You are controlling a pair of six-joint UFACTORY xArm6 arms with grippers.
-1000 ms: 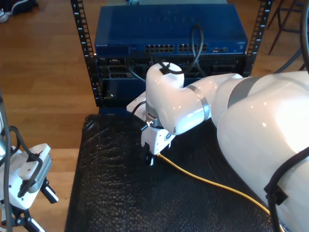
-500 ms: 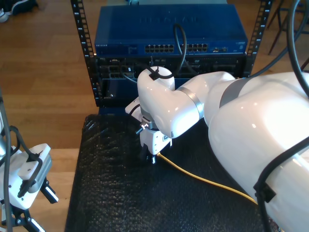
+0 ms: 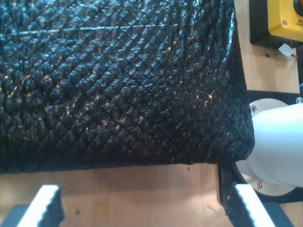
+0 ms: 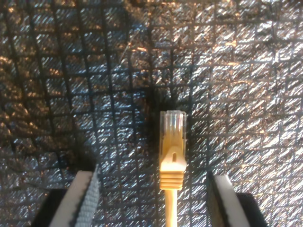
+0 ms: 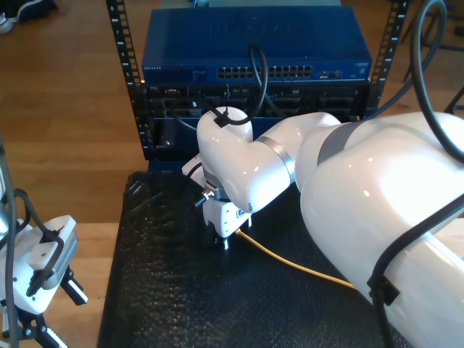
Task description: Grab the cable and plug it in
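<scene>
The yellow-orange cable [image 5: 290, 262] runs across the black mat [image 5: 167, 290] from the exterior view's lower right to its tip under my second gripper [image 5: 223, 243]. In the second wrist view its clear plug and yellow boot [image 4: 171, 142] lie flat on the mat between the fingers [image 4: 85, 196] of my second gripper [image 4: 152, 178]. The jaws are open and stand apart from the plug on both sides. My first gripper [image 5: 54, 304] hangs open at the exterior view's lower left, beside the mat. In the first wrist view, my first gripper [image 3: 147, 208] has wooden floor between its fingers.
A blue network switch [image 5: 254, 43] with a row of ports [image 5: 264, 72] sits in a black rack [image 5: 145, 109] behind the mat. Black cables loop above the white arm. The first wrist view shows the mat's edge [image 3: 118, 80], a white arm base [image 3: 279, 146] and a yellow box [image 3: 286, 16].
The second arm has swung toward the exterior view's left, and its gripper has shifted slightly left along the mat over the cable's tip. The first gripper has stayed put.
</scene>
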